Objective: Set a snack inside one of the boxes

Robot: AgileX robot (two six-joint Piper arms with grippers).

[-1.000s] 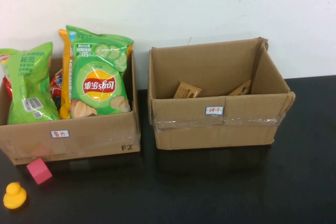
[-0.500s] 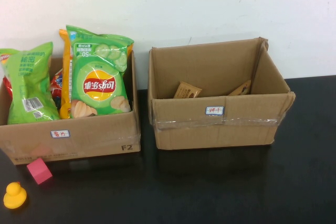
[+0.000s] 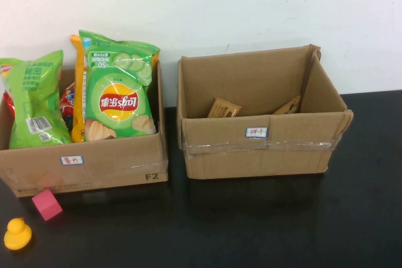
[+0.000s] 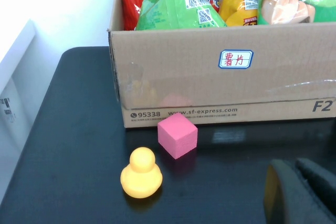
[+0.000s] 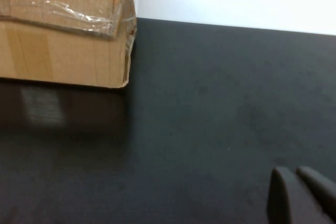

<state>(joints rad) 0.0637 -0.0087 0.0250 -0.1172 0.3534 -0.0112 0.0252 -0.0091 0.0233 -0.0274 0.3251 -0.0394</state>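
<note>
Two cardboard boxes stand at the back of the black table. The left box [image 3: 88, 164] holds several chip bags, among them a green Lay's bag [image 3: 118, 89]; it also shows in the left wrist view [image 4: 220, 95]. The right box [image 3: 264, 145] holds small brown snack packets [image 3: 223, 108]; its corner shows in the right wrist view [image 5: 63, 40]. Neither gripper shows in the high view. My left gripper [image 4: 296, 174] is shut and empty over the table in front of the left box. My right gripper [image 5: 294, 179] is shut and empty over bare table, right of the right box.
A pink cube [image 3: 47, 204] and a yellow rubber duck [image 3: 17, 234] lie on the table in front of the left box; both also show in the left wrist view, the cube [image 4: 177, 135] and the duck [image 4: 141, 174]. A white wall stands behind the boxes.
</note>
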